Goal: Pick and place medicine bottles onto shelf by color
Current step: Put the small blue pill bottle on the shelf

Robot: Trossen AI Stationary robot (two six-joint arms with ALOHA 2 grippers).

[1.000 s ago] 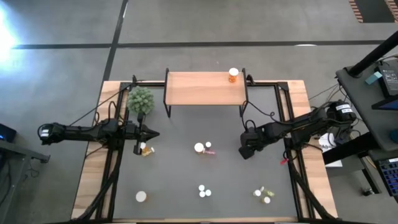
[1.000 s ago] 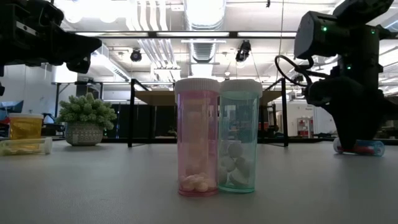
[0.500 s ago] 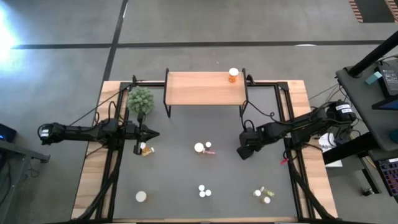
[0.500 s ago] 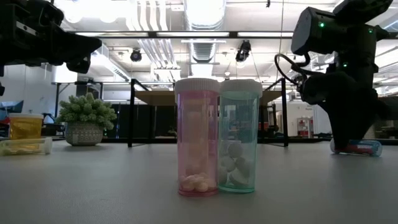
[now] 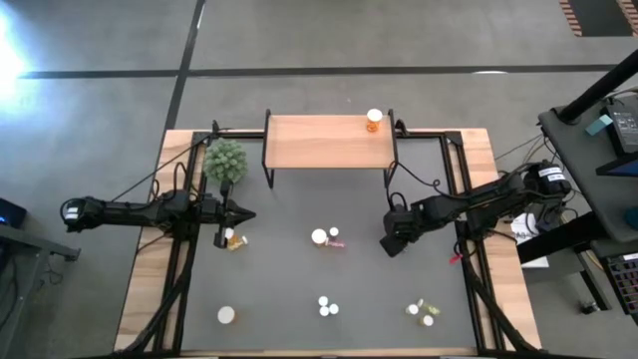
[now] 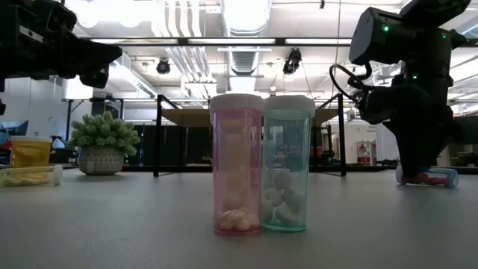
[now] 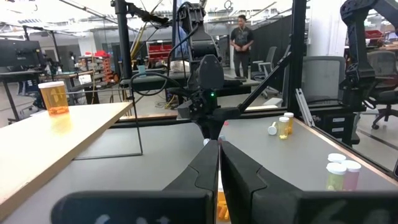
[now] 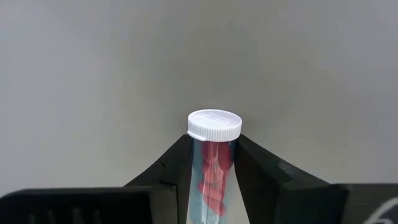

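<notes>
right gripper (image 8: 213, 163) pinches a clear ribbed-cap bottle (image 8: 214, 149) — left gripper (image 7: 219, 163) closed, empty.

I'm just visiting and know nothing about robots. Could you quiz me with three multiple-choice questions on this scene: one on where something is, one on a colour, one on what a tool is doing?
1. Where does the orange bottle stand?
A. on the shelf
B. beside the plant
C. in the left tool

2. What colour are the bottle caps?
A. black
B. white
C. red

3. What is the right tool doing?
A. hanging open, nothing between its fingers
B. closing on a lying bottle
C. touching the plant

Answers: 1 A, it stands at the shelf's right end. 2 B, every cap seen from above is white. 3 B, the wrist view shows fingers on both sides of the bottle.
</notes>
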